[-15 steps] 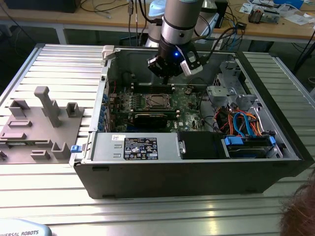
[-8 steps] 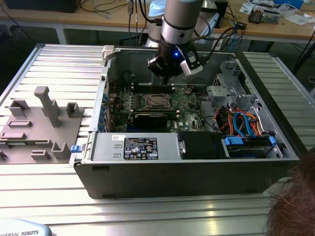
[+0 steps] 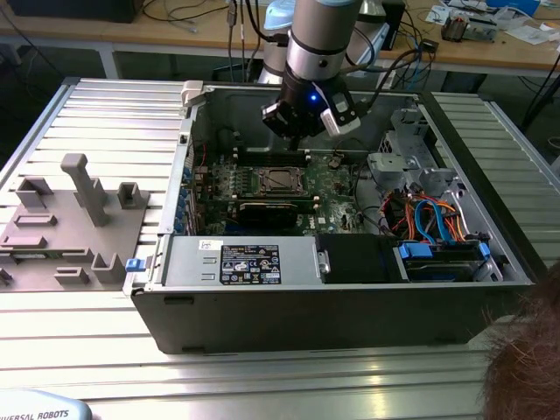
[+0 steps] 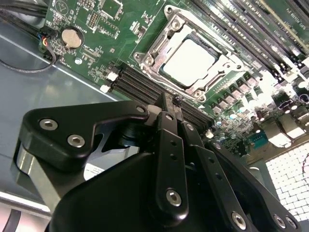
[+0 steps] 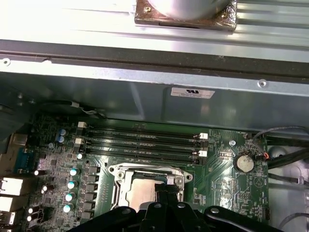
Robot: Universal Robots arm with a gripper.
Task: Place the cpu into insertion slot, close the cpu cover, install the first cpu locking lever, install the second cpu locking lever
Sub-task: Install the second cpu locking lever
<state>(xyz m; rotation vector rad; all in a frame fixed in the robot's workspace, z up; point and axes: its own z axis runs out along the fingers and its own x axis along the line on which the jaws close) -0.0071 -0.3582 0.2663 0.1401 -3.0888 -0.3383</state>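
The tool [image 3: 300, 131] hangs inside the open case [image 3: 332, 289], above the green board [image 3: 337, 188] near the case's far wall. Its fingers [image 4: 170, 116] meet at the tips with nothing between them, so it is closed and empty, as both wrist views show. Just beyond the fingertips sits the socket [image 4: 186, 60]. The cpu [image 4: 189, 62] lies flat in the socket, its pale metal top showing through the square window of the cover [image 4: 154, 50], which lies down over it. In the first wrist view the cpu [image 5: 142, 191] sits just next to the black memory slots [image 5: 140, 142]. The case rests on a ribbed metal desk [image 3: 105, 114], with a grey fixture [image 3: 70, 223] near the desk's edge at the exterior view's left.
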